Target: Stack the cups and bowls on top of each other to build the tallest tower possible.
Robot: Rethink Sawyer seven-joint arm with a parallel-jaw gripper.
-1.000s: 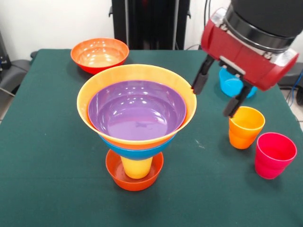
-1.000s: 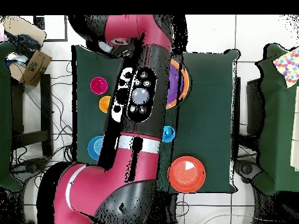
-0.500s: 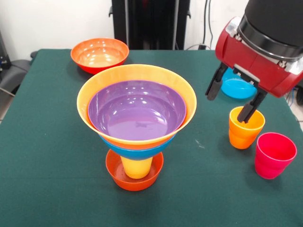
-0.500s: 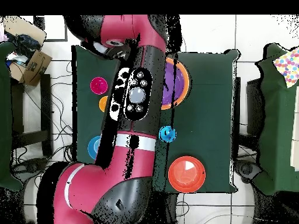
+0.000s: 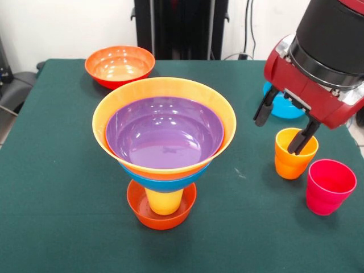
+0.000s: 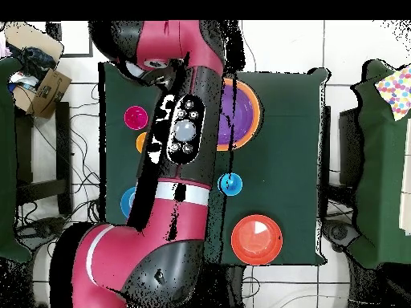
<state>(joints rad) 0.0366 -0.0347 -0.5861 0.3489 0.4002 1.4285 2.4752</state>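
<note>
Tower (image 5: 164,148): stands near the middle of the green desk (image 5: 57,187); a small red-orange bowl (image 5: 161,215) sits at the bottom with a yellow cup (image 5: 164,201) upright in it, a blue bowl (image 5: 165,183) flares above the cup, then a wide light orange bowl (image 5: 164,91), and a purple bowl (image 5: 164,132) nests on top.
Orange cup (image 5: 294,153): upright on the desk, well apart from the tower, toward the picture's right in the front view.
Pinkish red cup (image 5: 330,186): upright just beside the orange cup, nearer the camera.
Jaws (image 5: 281,126): spread apart, gripping nothing; one finger (image 5: 302,137) overlaps the orange cup's mouth in the front view but is high above it, the other hangs outside its rim on the tower's side.
Teal-blue bowl (image 5: 282,108): behind the gripper, partly hidden by it.
Medium red-orange bowl (image 5: 120,65): alone near the desk's far corner, well apart from the tower.
Overhead view: the red arm (image 6: 181,160) covers much of the desk; a blue cup (image 6: 128,202) shows at its edge.
</note>
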